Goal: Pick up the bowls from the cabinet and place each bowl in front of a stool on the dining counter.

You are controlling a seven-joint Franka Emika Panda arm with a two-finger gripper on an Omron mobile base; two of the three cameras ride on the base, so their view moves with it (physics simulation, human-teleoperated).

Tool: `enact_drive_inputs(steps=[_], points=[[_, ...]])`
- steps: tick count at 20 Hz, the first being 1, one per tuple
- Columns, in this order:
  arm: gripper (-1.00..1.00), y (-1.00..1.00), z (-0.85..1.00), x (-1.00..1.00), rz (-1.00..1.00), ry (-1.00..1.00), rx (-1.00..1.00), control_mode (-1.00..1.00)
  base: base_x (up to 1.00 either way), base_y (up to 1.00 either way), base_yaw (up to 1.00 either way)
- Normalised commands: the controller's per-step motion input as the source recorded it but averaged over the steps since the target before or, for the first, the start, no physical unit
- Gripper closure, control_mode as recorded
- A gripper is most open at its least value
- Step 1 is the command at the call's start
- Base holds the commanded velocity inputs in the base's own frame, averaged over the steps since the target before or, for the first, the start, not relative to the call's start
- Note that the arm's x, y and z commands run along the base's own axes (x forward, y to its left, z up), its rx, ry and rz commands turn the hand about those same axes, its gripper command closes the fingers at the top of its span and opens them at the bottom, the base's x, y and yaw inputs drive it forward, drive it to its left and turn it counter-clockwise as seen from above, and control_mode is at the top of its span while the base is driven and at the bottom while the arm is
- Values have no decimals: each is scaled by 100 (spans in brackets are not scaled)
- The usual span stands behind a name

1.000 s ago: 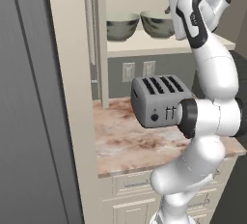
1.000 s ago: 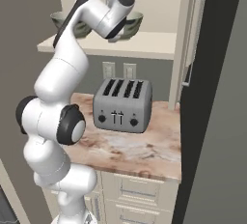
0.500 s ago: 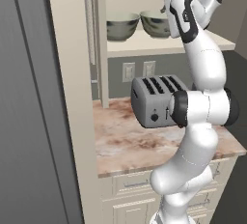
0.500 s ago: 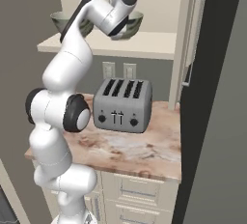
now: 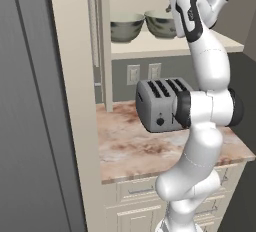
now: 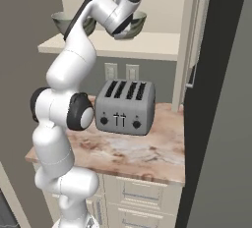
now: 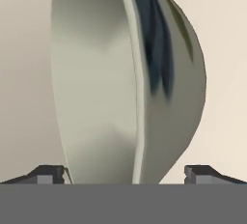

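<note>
Nearest the base stood cream drawer fronts (image 5: 140, 191) under a marbled surface (image 5: 135, 148) that carried a grey four-slot toaster (image 6: 124, 108) standing upright, with two wall outlets (image 5: 141, 72) on the grey wall behind it. The white arm (image 5: 205, 111) rose past the right side of the toaster in the left base view and reached up to the cabinet shelf (image 5: 165, 46) above. A tall upright cabinet panel (image 5: 104, 46) bounded the shelf on the left, and a dark grey slab (image 5: 35, 126) stood further left and nearer. Two bowls sat on the shelf side by side and close together: the left bowl (image 5: 126, 27) stood free near the panel, and the right bowl (image 5: 161, 23) was partly hidden by the robot's hand. The gripper (image 7: 125, 172) was at the right bowl; in the hand view its jaws stood wide apart, one dark fingertip (image 7: 46, 174) on each side of the bowl's rim, with the pale inside on one side and the glossy grey-green outside on the other. Whether either tip touched the bowl could not be told. In the right base view the hand covered much of that bowl (image 6: 135, 24), while the other bowl (image 6: 66, 21) peeked out behind the arm at the shelf's far side.
</note>
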Motion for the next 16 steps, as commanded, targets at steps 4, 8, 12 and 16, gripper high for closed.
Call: enact_drive_inputs(steps=[4,8,12,16], points=[[-100,0,0,0,0,0,0,-100,0,0,0],[-100,0,0,0,0,0,0,-100,0,0,0],[-100,0,0,0,0,0,0,-100,0,0,0],[100,0,0,0,0,0,0,-100,0,0,0]])
